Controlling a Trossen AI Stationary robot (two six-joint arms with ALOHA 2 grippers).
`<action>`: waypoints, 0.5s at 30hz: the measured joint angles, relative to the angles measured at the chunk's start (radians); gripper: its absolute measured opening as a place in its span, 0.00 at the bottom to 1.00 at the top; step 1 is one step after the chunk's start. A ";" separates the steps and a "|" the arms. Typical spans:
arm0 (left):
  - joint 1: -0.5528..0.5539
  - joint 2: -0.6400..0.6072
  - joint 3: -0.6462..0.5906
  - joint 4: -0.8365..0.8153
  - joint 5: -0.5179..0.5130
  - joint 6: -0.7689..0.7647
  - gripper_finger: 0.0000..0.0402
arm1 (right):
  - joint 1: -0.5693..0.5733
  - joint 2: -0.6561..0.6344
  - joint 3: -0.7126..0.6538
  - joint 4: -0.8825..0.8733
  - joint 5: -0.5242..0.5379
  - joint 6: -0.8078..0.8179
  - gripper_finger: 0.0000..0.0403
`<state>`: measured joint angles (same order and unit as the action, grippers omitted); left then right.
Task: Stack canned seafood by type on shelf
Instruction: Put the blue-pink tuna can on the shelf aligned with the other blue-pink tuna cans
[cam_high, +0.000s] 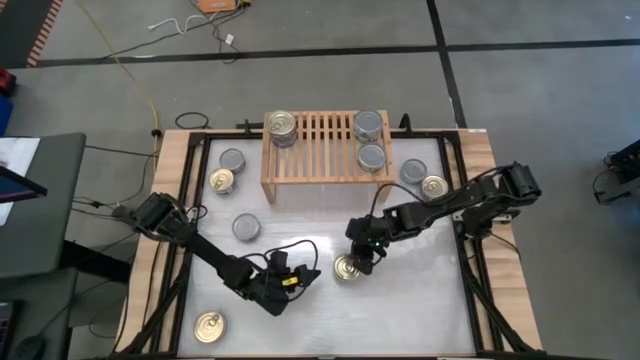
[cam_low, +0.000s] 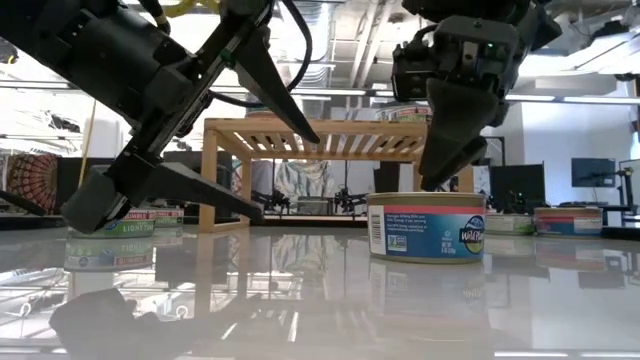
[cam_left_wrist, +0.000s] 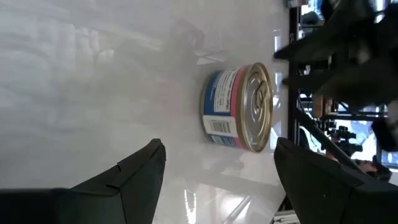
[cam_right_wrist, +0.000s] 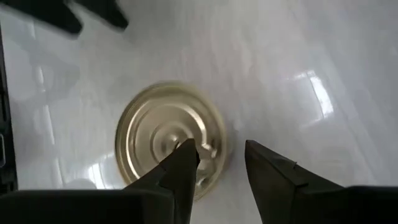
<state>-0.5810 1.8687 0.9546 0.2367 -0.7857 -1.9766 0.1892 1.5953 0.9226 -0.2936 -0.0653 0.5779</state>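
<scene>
A gold-topped can (cam_high: 347, 268) with a blue and pink label (cam_low: 425, 228) stands upright on the white table, near its middle. My right gripper (cam_right_wrist: 221, 155) hangs open just above it, pointing steeply down. One finger is over the lid (cam_right_wrist: 168, 140) and the other is past the rim. In the low view a thin gap shows between fingertips and lid. My left gripper (cam_left_wrist: 217, 158) is open, low over the table to the can's left, pointing at it. The wooden shelf (cam_high: 315, 170) stands at the back with a gold-topped stack (cam_high: 282, 128) and two silver-topped cans (cam_high: 370, 140) on its slats.
Loose cans stand on the table. A silver one (cam_high: 232, 159), a gold one (cam_high: 222, 181) and another silver one (cam_high: 246, 227) are at the left. One gold can (cam_high: 208, 326) is at the near left. A silver (cam_high: 413, 171) and a gold (cam_high: 433, 186) are right of the shelf.
</scene>
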 joint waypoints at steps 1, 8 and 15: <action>0.003 0.000 0.000 0.000 0.000 0.002 0.71 | 0.006 0.010 0.000 -0.002 -0.001 -0.010 0.40; 0.015 0.000 0.000 0.003 0.000 0.014 0.71 | 0.016 0.069 -0.001 0.040 -0.009 -0.006 0.40; 0.014 0.000 0.000 0.000 0.001 0.016 0.71 | 0.011 0.074 -0.001 0.091 -0.009 0.024 0.40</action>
<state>-0.5667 1.8687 0.9546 0.2364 -0.7849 -1.9610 0.2004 1.6691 0.9218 -0.2025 -0.0748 0.6018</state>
